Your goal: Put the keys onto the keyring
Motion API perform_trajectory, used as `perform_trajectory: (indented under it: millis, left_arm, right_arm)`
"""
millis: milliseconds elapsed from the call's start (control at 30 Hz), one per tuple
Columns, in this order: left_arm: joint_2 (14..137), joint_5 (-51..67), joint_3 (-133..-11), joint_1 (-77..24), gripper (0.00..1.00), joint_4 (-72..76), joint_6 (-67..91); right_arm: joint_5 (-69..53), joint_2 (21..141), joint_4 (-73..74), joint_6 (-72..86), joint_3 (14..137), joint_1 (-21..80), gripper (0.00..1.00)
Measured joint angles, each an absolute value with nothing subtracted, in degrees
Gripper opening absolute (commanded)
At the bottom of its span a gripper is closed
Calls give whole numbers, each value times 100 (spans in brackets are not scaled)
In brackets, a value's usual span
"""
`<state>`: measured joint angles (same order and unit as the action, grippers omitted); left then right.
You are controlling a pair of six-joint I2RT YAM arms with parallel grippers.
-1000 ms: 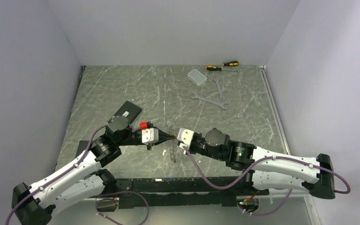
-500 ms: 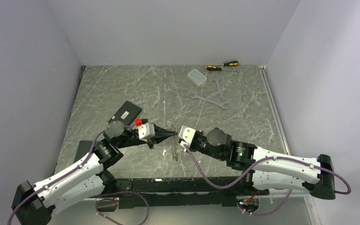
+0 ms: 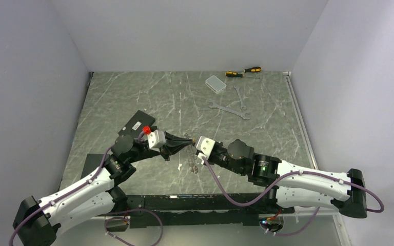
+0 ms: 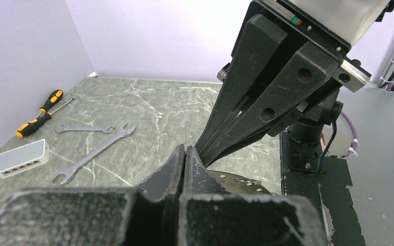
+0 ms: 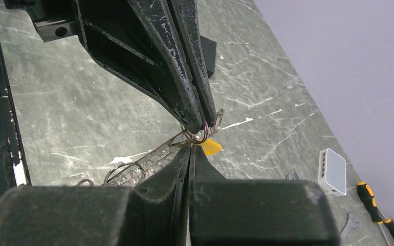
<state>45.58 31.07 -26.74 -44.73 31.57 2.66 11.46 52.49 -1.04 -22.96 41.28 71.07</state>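
Yellow flashes at the meeting point: the key (image 5: pixel 212 147) shows its head just beside the right gripper (image 5: pixel 191 149), whose jaws are shut and seem to pinch it by the blade, though the blade itself is hidden. Nose to nose with it sits the left gripper (image 5: pixel 198 124), jaws also shut, clamped on a thin loop of the keyring (image 3: pixel 192 160). Wire and key head are almost touching, the loop just above the right tips and the key a shade to their far side. From that pinch the keyring trails down and back toward the arm bases, its silver rings and chains bunched low over the table (image 5: pixel 82 102); whether they rest on it is unclear. Both arms are equally near, so the next move likely turns on lining the key's hole up with that exposed wire.
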Motion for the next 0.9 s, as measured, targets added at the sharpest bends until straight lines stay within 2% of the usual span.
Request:
perform_trajectory:
  millis: [333, 433, 467, 900]
  left_arm:
    - [4567, 3002, -2674, -4473, 0, 3371, 263]
    - [4595, 3015, -2679, -4473, 0, 3365, 248]
    - [4609, 3022, -2681, -4473, 0, 3356, 237]
    - [4674, 3627, -2799, -4473, 0, 3229, 193]
  right_arm:
    - [1153, 5249, 215, -2204, 4209, 7107, 30]
    - [1157, 5179, 344, -2145, 4228, 7107, 48]
    - [1166, 5118, 399, -2137, 4228, 7107, 51]
    - [967, 4106, 268, -1848, 4014, 7107, 61]
